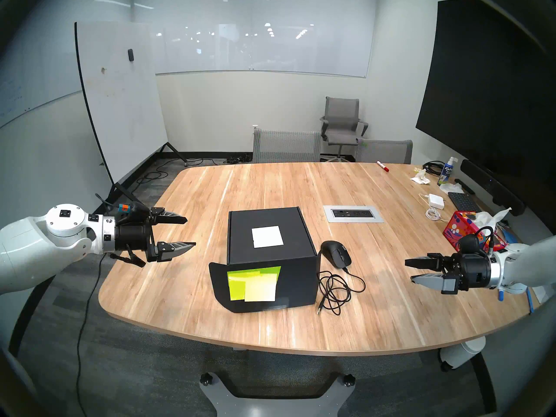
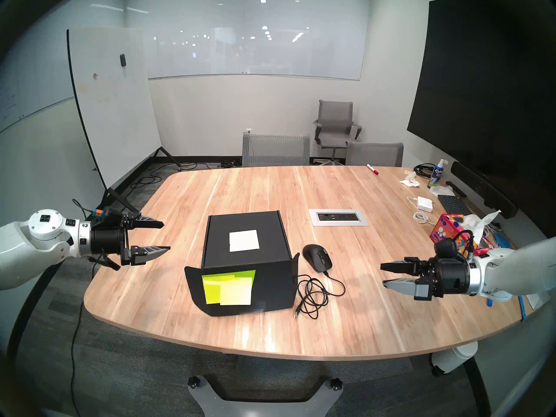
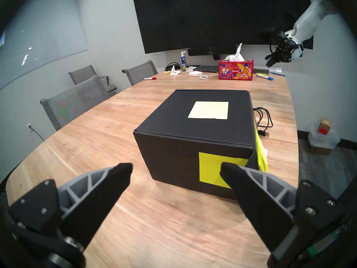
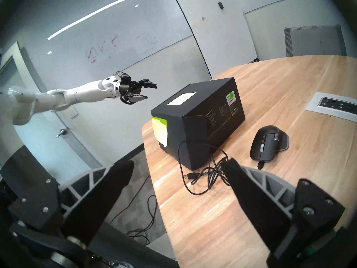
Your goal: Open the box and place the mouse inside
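The matte black box stands shut near the table's middle, a white note on its top. Yellow-green sticky notes cover its front flap. Right of it lies the black mouse, its thin cable coiled toward the front edge. My left gripper hovers open at the table's left edge, apart from the box. My right gripper is open too, right of the mouse, holding nothing.
A power outlet panel is set into the table behind the mouse. At the far right lie a red floral tissue box, a white charger, a keyboard, a spray bottle and a red marker. Grey chairs line the far side.
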Motion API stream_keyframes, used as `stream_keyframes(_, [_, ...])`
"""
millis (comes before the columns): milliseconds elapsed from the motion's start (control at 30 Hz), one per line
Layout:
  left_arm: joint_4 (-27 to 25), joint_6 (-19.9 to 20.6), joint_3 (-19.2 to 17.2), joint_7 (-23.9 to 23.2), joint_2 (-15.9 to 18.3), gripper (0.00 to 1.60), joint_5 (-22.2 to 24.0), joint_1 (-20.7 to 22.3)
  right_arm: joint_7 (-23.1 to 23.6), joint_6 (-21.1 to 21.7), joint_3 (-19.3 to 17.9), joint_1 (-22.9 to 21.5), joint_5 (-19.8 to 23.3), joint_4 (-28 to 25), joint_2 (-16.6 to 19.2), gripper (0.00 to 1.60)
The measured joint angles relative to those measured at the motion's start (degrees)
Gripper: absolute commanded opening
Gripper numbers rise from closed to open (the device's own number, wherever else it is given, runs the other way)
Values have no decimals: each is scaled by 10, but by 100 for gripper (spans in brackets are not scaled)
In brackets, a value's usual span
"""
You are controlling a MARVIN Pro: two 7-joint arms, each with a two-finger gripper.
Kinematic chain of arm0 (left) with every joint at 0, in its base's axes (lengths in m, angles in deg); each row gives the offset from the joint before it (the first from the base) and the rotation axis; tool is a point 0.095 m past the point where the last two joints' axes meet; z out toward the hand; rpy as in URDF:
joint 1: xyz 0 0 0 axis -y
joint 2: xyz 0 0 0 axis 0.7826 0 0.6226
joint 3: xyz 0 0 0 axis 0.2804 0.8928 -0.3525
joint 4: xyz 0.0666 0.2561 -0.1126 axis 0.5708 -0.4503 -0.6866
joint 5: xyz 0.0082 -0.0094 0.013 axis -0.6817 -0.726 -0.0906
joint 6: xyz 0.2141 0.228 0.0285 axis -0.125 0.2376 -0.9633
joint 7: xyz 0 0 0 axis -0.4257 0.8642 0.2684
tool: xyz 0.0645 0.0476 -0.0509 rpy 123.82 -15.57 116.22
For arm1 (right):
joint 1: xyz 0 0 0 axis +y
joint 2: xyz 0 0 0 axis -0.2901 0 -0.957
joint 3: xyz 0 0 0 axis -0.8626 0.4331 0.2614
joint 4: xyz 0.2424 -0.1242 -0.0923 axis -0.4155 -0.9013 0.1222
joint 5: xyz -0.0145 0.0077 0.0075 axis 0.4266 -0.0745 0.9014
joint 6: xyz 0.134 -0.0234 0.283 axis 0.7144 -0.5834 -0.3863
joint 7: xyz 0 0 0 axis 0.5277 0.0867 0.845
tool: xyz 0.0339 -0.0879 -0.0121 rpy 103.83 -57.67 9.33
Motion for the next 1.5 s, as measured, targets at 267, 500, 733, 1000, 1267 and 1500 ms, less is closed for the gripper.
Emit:
stream_keyframes(267, [0, 0, 0, 0, 0, 160, 0, 1, 47, 83, -27, 22, 51, 15, 8, 160])
stream_keyframes(500, [0, 0, 0, -1, 0, 160, 0, 1, 64, 151, -52, 48, 95, 29, 4, 160])
stream_keyframes(733, [0, 0, 0, -4, 0, 160, 1, 2, 75, 228, -87, 86, 148, 48, -12, 160])
stream_keyframes(1000, [0, 0, 0, -9, 0, 160, 1, 3, 82, 316, -134, 145, 209, 84, -43, 160])
stream_keyframes(1267, [0, -1, 0, -14, 0, 160, 3, 4, 95, 386, -173, 211, 261, 132, -80, 160])
stream_keyframes(1500, [1, -1, 0, -18, 0, 160, 5, 4, 108, 420, -203, 265, 289, 175, -106, 160])
